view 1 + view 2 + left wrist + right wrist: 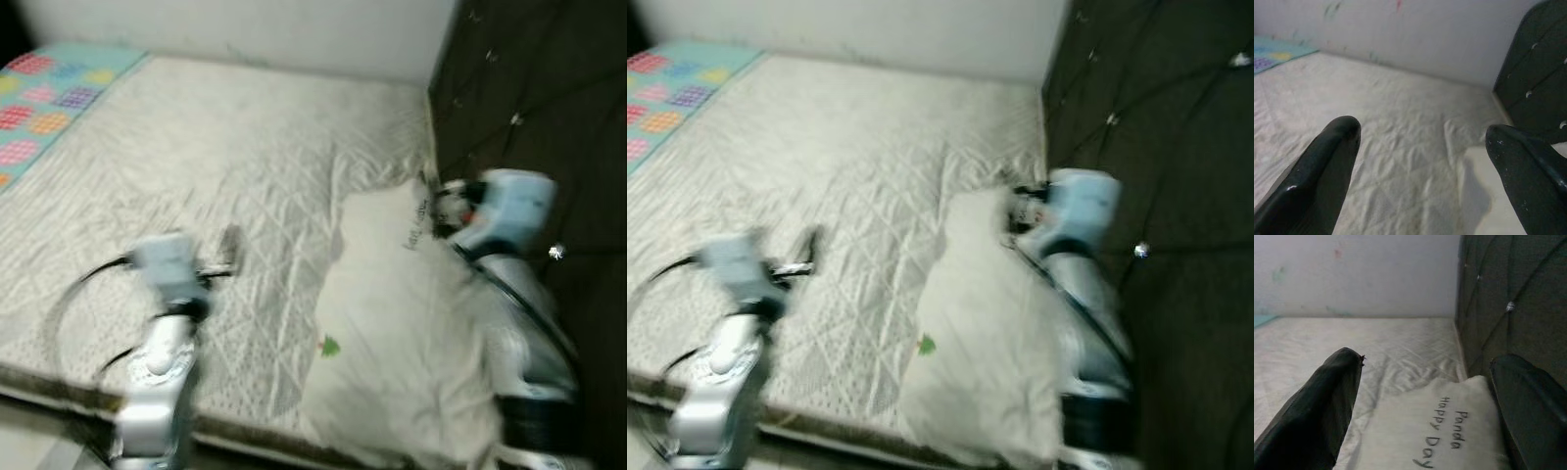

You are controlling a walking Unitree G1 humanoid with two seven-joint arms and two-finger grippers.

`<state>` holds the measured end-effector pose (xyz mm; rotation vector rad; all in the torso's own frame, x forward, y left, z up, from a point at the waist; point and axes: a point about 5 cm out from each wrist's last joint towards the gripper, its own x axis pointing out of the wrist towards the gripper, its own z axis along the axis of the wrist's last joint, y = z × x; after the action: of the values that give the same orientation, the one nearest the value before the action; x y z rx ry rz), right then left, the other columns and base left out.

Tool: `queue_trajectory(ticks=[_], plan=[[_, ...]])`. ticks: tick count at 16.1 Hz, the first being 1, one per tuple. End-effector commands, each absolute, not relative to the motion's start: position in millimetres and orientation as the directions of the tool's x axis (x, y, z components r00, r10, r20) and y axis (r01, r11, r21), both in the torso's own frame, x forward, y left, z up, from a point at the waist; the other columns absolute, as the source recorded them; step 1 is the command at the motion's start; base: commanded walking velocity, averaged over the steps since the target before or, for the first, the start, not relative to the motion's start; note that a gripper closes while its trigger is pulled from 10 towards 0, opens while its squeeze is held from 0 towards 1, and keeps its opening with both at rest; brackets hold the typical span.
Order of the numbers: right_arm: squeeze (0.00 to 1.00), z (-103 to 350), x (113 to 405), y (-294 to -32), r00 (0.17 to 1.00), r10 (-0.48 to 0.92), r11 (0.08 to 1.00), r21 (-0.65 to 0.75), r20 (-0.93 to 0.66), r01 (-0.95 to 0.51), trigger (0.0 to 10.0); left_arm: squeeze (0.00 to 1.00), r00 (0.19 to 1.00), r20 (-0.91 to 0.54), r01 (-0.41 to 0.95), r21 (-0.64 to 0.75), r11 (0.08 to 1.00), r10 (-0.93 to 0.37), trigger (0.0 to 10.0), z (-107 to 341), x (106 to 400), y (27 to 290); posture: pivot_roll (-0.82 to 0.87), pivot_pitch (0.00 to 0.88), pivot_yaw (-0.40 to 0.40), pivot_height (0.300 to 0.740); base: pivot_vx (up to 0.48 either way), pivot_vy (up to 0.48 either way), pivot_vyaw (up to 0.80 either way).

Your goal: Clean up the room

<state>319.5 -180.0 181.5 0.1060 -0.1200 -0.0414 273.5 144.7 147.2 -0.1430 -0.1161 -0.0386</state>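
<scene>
Directly beneath the wide-spread right hand (pixel 1425 382) lies the pillow (pixel 1440 431), untouched.

We see a white pillow (pixel 985 343) lying on the quilted bed (pixel 852 186) against the dark tufted headboard (pixel 1166 147), both our arms blurred.
</scene>
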Motion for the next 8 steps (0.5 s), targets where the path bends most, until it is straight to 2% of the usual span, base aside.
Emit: queue_trajectory(ticks=[1,5,8], plan=[[0.00,193.6,322.4,-154.6,0.986,0.033,0.991,0.120,0.164,-0.053,10.0,0.00,0.994,0.105,-0.013,-0.124,0.992,0.026,10.0,144.9,269.9,162.9,0.03,0.025,-0.016,0.740,0.000,0.000,0.00],[0.00,185.2,320.4,-151.9,0.991,0.031,0.992,0.121,0.133,-0.048,10.0,0.00,0.995,0.095,-0.005,-0.138,0.990,0.018,10.0,142.1,269.3,161.3,0.03,0.022,-0.017,0.740,0.000,0.000,0.00],[0.00,161.8,317.4,-149.6,1.000,0.014,0.990,0.142,0.020,-0.017,10.0,0.00,0.996,0.091,0.007,-0.153,0.988,0.007,10.0,141.8,270.6,157.4,0.03,0.020,-0.022,0.740,0.000,0.000,0.00]])
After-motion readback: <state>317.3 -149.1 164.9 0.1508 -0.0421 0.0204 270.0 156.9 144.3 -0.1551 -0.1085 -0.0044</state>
